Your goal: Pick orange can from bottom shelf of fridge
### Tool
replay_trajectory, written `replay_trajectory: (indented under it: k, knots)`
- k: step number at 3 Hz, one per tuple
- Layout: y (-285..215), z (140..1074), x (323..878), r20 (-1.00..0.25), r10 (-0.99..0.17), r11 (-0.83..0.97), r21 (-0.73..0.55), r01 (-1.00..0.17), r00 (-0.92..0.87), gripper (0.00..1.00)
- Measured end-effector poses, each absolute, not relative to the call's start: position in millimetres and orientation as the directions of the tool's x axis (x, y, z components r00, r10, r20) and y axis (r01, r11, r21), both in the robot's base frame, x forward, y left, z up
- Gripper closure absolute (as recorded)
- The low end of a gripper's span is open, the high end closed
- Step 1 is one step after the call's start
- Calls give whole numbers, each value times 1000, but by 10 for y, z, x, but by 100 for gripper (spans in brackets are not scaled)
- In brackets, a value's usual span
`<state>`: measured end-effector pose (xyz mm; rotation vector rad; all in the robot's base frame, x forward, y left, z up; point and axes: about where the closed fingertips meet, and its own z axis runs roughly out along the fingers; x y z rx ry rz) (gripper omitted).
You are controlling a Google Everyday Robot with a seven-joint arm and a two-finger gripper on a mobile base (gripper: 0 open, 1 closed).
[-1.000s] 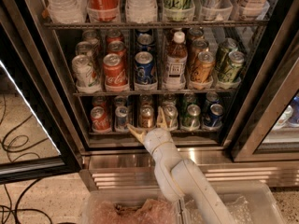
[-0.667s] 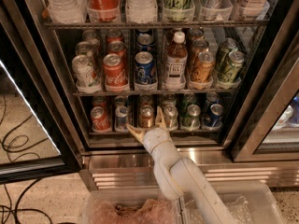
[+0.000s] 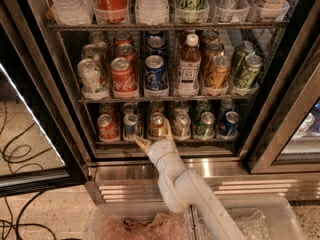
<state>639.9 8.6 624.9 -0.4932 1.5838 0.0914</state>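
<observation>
The orange can (image 3: 157,124) stands upright at the front of the bottom shelf (image 3: 116,142) of the fridge (image 3: 225,170), between a silver can (image 3: 131,125) and another silver can (image 3: 181,124). My gripper (image 3: 154,135) is open, at the front edge of the bottom shelf just below and in front of the orange can. One finger (image 3: 142,143) points left below the silver can. The other finger (image 3: 167,129) rises beside the orange can's right side. The white arm (image 3: 185,189) comes up from the lower right. Nothing is held.
A red Coca-Cola can (image 3: 107,127) stands at the shelf's left, and green (image 3: 205,124) and blue (image 3: 230,123) cans at its right. The taller rack above holds cans and a bottle (image 3: 188,68). A clear bin (image 3: 125,223) is below. Cables (image 3: 17,154) lie on the floor at left.
</observation>
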Motion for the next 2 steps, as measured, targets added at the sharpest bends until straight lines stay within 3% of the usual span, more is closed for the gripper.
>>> replay_trajectory:
  k: [1,2]
  knots:
    - [89,6245,6401,-967,-256,900,-241,-362,5,25]
    - [89,6245,6402,-967,-256,900,-241,-362,5,36]
